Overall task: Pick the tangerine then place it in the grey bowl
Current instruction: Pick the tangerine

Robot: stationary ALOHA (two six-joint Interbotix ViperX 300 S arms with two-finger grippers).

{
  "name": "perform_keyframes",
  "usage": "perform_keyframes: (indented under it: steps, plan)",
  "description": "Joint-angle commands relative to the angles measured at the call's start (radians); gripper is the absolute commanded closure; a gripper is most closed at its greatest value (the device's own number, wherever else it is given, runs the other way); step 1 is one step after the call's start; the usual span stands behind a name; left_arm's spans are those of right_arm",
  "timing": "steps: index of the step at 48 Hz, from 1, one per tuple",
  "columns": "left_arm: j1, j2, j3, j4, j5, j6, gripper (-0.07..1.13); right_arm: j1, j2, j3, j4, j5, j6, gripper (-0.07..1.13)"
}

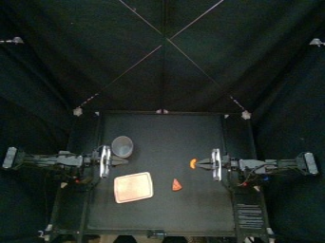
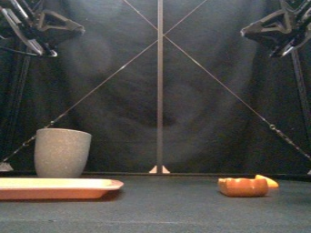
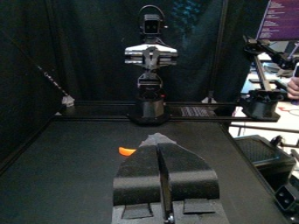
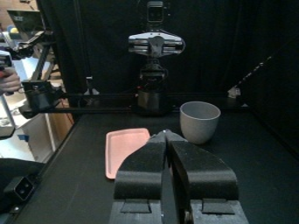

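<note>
Jaws of my right hand [image 4: 172, 138] are pressed together; the tangerine [image 1: 193, 163] lies on the tabletop [image 1: 165, 133] just left of it, so I judge this arm nearer. My left hand [image 3: 158, 142], also pressed together, rests near the grey bowl [image 1: 122, 145].

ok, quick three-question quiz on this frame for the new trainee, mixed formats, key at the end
1. True or false: the tangerine is already inside the grey bowl.
2. What lies on the table just in front of the grey bowl? A) a pink tray B) a white cutting board C) a wooden box
3. Fill in: the tangerine lies closest to the ___ gripper.
Key: 1 false, it lies on the table, apart from the grey bowl. 2 A. 3 the right gripper.
</note>
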Motion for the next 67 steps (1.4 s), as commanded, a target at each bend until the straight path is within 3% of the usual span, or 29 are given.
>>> perform_keyframes:
  steps: [1, 11, 20, 25, 33, 40, 53, 61, 67]
  plan:
    - [0.005, 0.008, -0.009, -0.006, 0.029, 0.0, 1.02, 0.0, 0.023, -0.006, 0.006, 0.002, 0.014, 1.05]
    - [0.031, 0.008, -0.038, -0.011, 0.097, 0.005, 1.01, -0.049, 0.064, -0.028, 0.066, 0.025, 0.041, 1.04]
    - [0.063, 0.008, -0.054, -0.009, 0.123, 0.005, 1.01, -0.147, 0.095, -0.06, 0.239, 0.069, 0.049, 0.97]
    - [0.064, 0.008, -0.052, -0.012, 0.126, 0.005, 1.01, -0.224, 0.109, -0.071, 0.382, 0.152, 0.046, 0.79]
    - [0.063, 0.006, -0.049, -0.014, 0.126, 0.003, 1.01, -0.324, 0.118, -0.074, 0.591, 0.268, 0.046, 0.3]
    - [0.063, 0.008, -0.048, -0.014, 0.126, 0.003, 1.01, -0.354, 0.118, -0.067, 0.68, 0.318, 0.049, 0.04]
    - [0.064, 0.008, -0.026, -0.014, 0.126, 0.0, 1.01, -0.393, 0.164, -0.049, 0.899, 0.437, 0.051, 0.05]
    - [0.063, 0.008, -0.017, -0.021, 0.126, 0.0, 1.01, -0.437, 0.25, -0.029, 0.979, 0.476, 0.054, 0.05]
    - [0.063, 0.006, -0.015, -0.031, 0.126, 0.002, 1.01, -0.474, 0.333, -0.046, 0.976, 0.514, 0.046, 0.05]
